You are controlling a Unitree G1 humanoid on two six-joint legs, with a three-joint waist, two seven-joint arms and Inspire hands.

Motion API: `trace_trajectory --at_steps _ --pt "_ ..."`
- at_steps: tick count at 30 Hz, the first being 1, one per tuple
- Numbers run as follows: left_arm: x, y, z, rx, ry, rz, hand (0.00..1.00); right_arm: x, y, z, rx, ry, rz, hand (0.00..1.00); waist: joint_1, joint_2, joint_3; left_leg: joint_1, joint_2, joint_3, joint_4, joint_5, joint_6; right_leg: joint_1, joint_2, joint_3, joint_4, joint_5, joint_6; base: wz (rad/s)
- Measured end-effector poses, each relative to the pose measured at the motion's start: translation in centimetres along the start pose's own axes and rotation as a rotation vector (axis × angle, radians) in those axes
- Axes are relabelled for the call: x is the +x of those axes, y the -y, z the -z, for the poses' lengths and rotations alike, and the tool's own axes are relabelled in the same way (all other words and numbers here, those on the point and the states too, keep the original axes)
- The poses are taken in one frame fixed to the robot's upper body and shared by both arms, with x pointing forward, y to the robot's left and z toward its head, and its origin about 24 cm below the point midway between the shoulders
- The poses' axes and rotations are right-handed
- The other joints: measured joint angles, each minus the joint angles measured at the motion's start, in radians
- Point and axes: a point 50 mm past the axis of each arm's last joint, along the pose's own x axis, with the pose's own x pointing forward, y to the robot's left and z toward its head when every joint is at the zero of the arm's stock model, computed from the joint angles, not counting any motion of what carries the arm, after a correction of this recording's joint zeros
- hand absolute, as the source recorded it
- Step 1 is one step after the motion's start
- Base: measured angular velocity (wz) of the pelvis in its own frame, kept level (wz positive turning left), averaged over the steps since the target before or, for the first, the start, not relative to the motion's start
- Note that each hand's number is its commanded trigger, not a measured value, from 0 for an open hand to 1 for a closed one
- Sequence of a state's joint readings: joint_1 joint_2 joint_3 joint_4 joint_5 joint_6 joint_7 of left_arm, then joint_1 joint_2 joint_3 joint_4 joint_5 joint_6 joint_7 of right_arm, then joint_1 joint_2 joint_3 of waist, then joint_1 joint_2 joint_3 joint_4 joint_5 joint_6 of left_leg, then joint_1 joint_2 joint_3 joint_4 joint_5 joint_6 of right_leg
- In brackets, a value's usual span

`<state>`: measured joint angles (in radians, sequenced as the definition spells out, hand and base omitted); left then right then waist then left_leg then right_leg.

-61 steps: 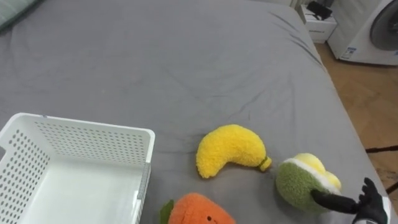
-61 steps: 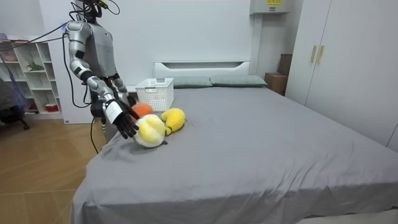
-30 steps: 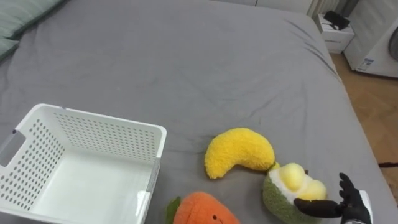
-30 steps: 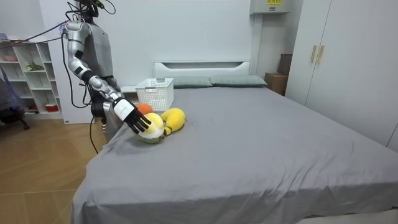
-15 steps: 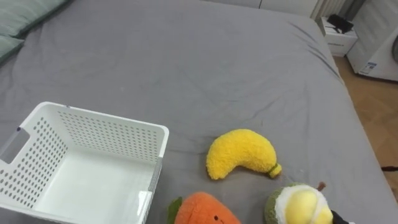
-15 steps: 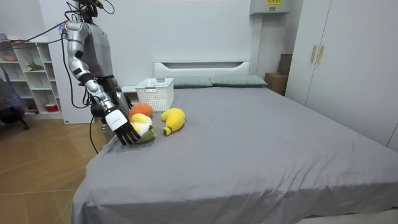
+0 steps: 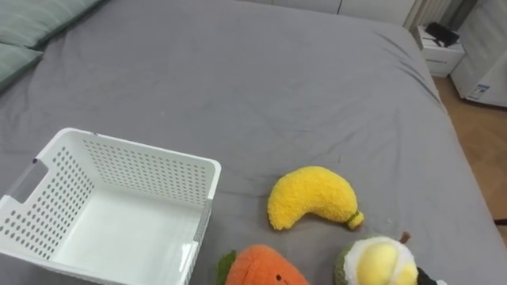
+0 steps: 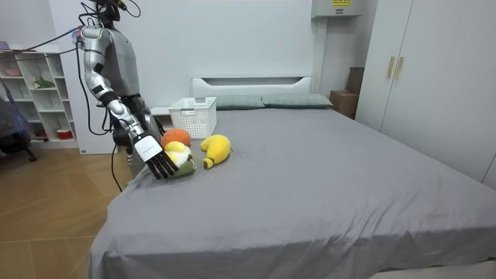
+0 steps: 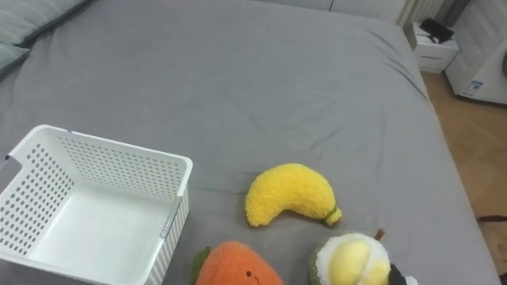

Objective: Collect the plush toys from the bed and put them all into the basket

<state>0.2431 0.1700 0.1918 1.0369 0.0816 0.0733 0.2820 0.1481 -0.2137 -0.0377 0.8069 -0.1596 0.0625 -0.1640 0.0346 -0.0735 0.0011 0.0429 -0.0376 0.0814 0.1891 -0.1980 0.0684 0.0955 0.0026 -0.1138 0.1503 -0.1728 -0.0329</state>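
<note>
Against my right hand (image 8: 156, 161), in the room view, rests the avocado toy (image 8: 180, 160) on the bed (image 8: 310, 178), my fingers straight and apart. Left eye view: banana toy (image 7: 311, 196) just beyond that hand, orange toy (image 7: 265, 269) left of it, basket (image 7: 135, 144) further left. Right eye view: likewise

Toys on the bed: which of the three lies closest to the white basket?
The orange toy, at the bottom edge, just beside the basket; the yellow banana and the green-and-yellow toy lie farther right.
</note>
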Motion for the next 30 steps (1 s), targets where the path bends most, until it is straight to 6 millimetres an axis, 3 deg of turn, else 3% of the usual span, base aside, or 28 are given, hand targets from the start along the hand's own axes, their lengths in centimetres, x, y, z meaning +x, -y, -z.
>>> trace_trajectory --at_steps 16,24,30 --pt "0.1 0.1 -0.8 -0.012 0.025 -0.017 0.0 -0.2 -1.0 -0.7 -0.001 0.041 -0.025 1.0 0.004 0.004 -0.0038 -0.005 0.0 0.002 -0.001 0.0 0.0 -0.009 0.0 0.002 0.0 0.0 0.0 0.0" --pt "0.1 0.2 -1.5 -0.019 0.043 -0.012 0.0 -0.3 -1.2 -1.7 -0.008 0.086 -0.042 1.0 0.024 0.001 -0.0053 -0.002 0.0 0.004 -0.002 0.0 0.0 -0.009 0.0 0.004 0.001 0.0 0.0 0.0" --pt "0.1 0.2 -1.2 -0.02 0.034 -0.013 0.0 -0.7 -0.6 -4.2 0.043 0.194 -0.024 1.0 0.016 -0.004 -0.0032 0.003 -0.001 0.003 -0.004 0.0 0.0 0.007 0.0 0.004 0.001 0.0 0.0 0.0"
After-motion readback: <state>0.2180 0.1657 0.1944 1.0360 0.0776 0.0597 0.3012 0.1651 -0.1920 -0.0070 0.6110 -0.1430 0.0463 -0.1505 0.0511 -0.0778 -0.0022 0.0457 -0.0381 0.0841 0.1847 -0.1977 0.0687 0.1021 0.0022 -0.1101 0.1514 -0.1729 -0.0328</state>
